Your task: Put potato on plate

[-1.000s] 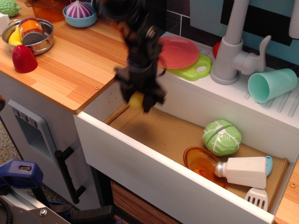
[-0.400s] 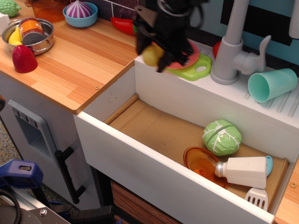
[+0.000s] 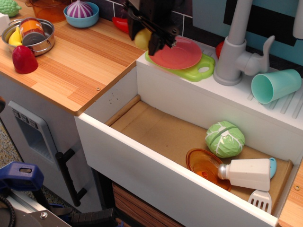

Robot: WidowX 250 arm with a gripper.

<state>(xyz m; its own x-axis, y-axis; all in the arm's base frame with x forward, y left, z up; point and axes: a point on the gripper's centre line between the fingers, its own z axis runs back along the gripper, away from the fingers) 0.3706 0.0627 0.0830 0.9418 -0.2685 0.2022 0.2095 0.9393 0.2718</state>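
Gripper (image 3: 146, 38) clamped on the potato (image 3: 142, 39), held above the counter at the left edge of the plate (image 3: 182, 54).

The black gripper comes down from the top of the frame; its fingers close on either side of the potato, which shows as a small, smooth, pale-yellow oval, partly hidden by the fingers. The salmon-pink plate, round with a raised rim, rests on a lime-green board (image 3: 201, 71) beside the grey faucet (image 3: 235, 47). Below, the open drawer (image 3: 156, 127) holds a green cabbage (image 3: 225, 139), an orange dish (image 3: 204, 165) and a white shaker (image 3: 247, 174).
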